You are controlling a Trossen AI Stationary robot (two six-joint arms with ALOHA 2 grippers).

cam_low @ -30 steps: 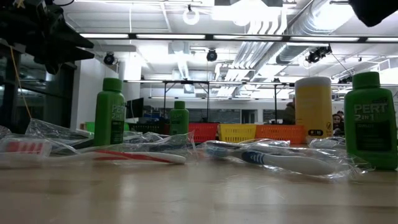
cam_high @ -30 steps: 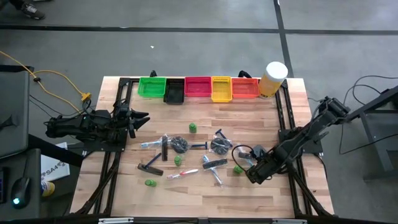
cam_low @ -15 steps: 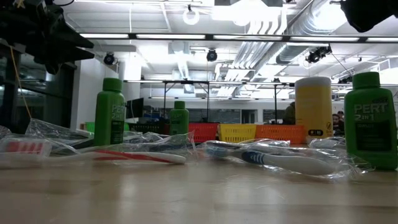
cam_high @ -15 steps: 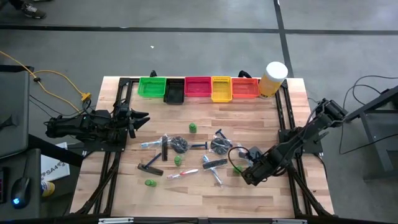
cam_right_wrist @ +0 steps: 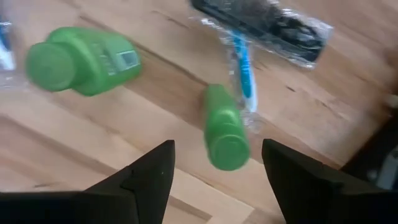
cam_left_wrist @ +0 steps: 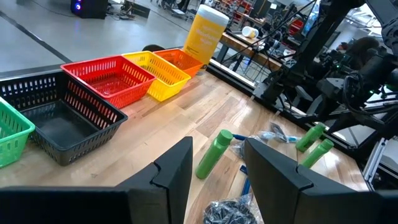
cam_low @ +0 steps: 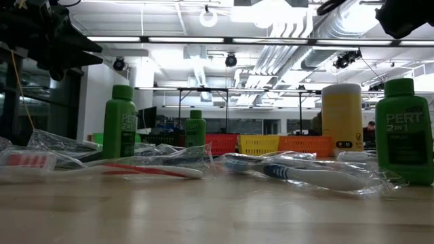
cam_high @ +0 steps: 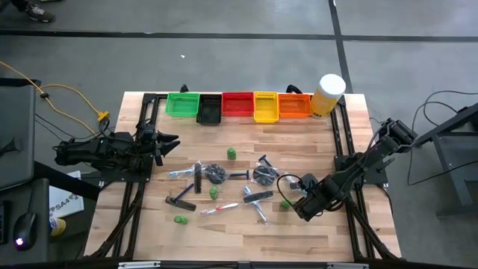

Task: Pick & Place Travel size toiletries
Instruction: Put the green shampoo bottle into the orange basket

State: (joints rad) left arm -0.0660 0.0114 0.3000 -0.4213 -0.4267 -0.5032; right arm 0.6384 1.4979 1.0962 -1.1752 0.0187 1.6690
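Bins [cam_high: 237,104] look empty; toiletries [cam_high: 216,175] all on table. Right gripper [cam_high: 296,209] part open over bottle [cam_right_wrist: 224,129], empty. Left gripper [cam_high: 170,142] parted, idle.

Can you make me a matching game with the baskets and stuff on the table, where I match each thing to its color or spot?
Things:
1. basket at the left end of the row
2. basket next to it
3. big tub with the white lid
4. right gripper

Color or spot:
A. pale yellow, at the right end of the row
B. green
C. open, above a small green bottle
D. black

Right pairs: 1-B, 2-D, 3-A, 4-C
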